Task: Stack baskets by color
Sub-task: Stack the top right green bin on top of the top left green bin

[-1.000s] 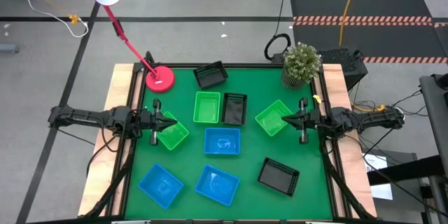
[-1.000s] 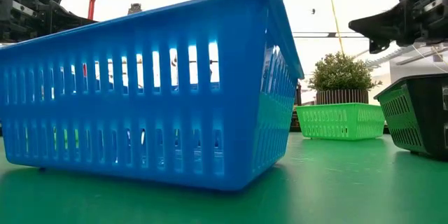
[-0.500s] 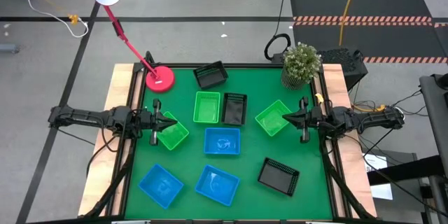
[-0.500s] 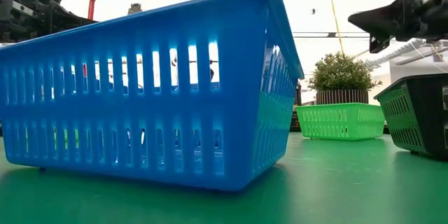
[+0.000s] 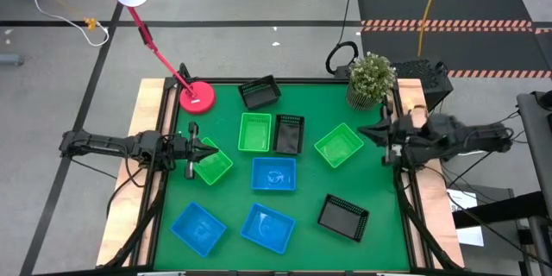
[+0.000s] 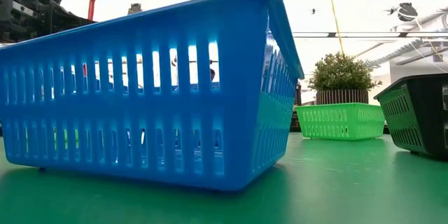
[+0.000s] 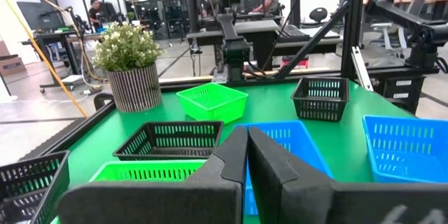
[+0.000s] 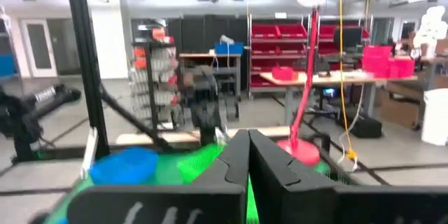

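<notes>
nothing is stacked yet: all nine baskets (image 5: 274,173) lie apart on the table (image 5: 304,224). left gripper (image 5: 210,151) and right gripper (image 5: 373,133) are both closed and empty.

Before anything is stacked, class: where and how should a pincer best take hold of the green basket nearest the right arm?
Probably grip one wall of the green basket at its rim, coming straight down from above. It sits upright and open-topped, rotated on the table, with nothing inside, so one finger can drop inside and one outside. Its thin slotted wall suits a narrow pinch. The right pincer hangs closest, shut, so it must open first.
</notes>
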{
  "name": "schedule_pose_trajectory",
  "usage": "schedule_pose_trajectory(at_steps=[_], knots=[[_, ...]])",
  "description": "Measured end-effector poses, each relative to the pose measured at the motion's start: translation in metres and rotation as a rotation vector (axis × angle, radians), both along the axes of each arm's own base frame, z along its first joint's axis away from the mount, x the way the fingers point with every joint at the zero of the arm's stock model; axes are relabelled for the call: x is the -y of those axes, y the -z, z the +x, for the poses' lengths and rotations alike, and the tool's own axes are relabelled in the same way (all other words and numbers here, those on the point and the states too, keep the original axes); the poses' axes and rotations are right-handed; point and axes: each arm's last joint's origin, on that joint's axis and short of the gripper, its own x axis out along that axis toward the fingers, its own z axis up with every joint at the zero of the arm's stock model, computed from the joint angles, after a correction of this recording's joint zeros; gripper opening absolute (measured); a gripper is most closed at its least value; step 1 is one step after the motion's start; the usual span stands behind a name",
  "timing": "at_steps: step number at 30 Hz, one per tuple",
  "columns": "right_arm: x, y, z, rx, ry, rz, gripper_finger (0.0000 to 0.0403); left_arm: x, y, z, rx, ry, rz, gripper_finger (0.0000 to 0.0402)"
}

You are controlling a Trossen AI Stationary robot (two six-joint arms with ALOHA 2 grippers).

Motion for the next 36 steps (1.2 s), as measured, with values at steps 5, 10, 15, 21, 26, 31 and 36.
schedule_pose_trajectory(at_steps=[5, 10, 15, 21, 26, 31, 36], knots=[[-0.002, -0.06, 0.013, -0.099, -0.003, -0.014, 0.0, 0.0, 0.0, 0.0, 0.002, 0.0, 0.0, 0.0017], [-0.004, -0.116, 0.027, -0.168, -0.004, -0.012, 0.0, 0.0, 0.0, 0.0, 0.001, 0.0, 0.0, 0.0017], [-0.007, -0.161, 0.045, -0.24, -0.003, -0.021, 0.0, 0.0, 0.0, 0.0, 0.0, 0.0, 0.0, 0.0017], [-0.011, -0.198, 0.074, -0.289, -0.001, -0.01, 0.0, 0.0, 0.0, 0.0, 0.003, 0.0, -0.001, 0.0017], [-0.014, -0.209, 0.096, -0.34, 0.001, -0.006, 0.0, 0.0, 0.0, 0.0, 0.005, 0.0, 0.0, 0.0017], [-0.017, -0.205, 0.112, -0.37, 0.001, -0.01, 0.0, 0.0, -0.004, 0.0, 0.041, 0.0, -0.004, 0.0017], [-0.018, -0.201, 0.121, -0.378, 0.005, 0.02, 0.0, 0.0, -0.009, -0.001, 0.093, -0.003, -0.024, 0.0017]])
